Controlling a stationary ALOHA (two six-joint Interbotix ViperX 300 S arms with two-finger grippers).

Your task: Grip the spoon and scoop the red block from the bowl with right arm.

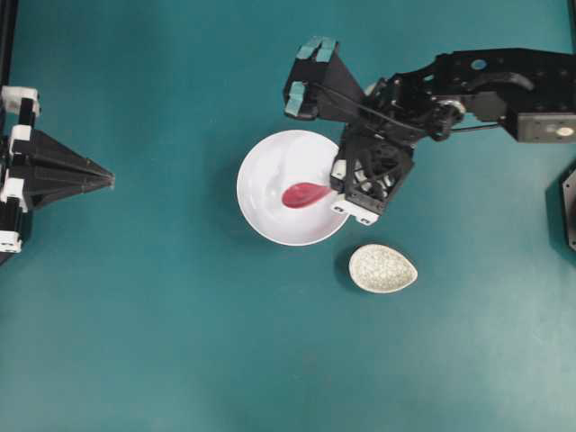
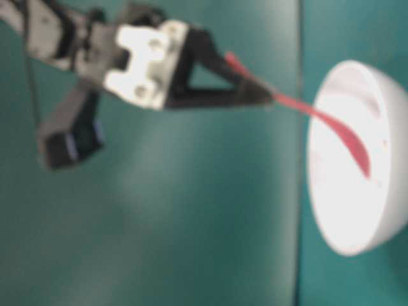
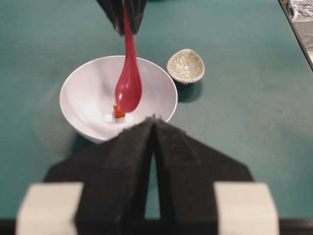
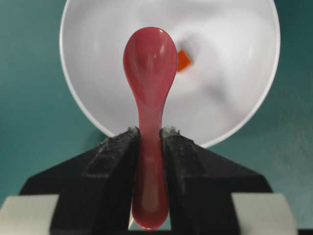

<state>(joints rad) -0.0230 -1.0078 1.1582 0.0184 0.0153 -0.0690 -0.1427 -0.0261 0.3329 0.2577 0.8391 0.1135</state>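
Teal matting covers the whole table (image 1: 162,360), plain and faintly textured, with a dark frame edge showing at the far right in the left wrist view. Nearest that camera, the left gripper (image 3: 154,120) rests with its black fingers pressed together, holding nothing. Just beyond it sits the bowl (image 1: 256,193), white and glossy. The red block (image 3: 118,112) lies on the bowl's floor, beside the spoon's scoop. The spoon (image 4: 150,88) hangs tilted over the bowl, its handle clamped between the fingers of the right gripper (image 4: 149,134). Farther right, apart from the bowl, stands a speckled dish (image 1: 383,268).
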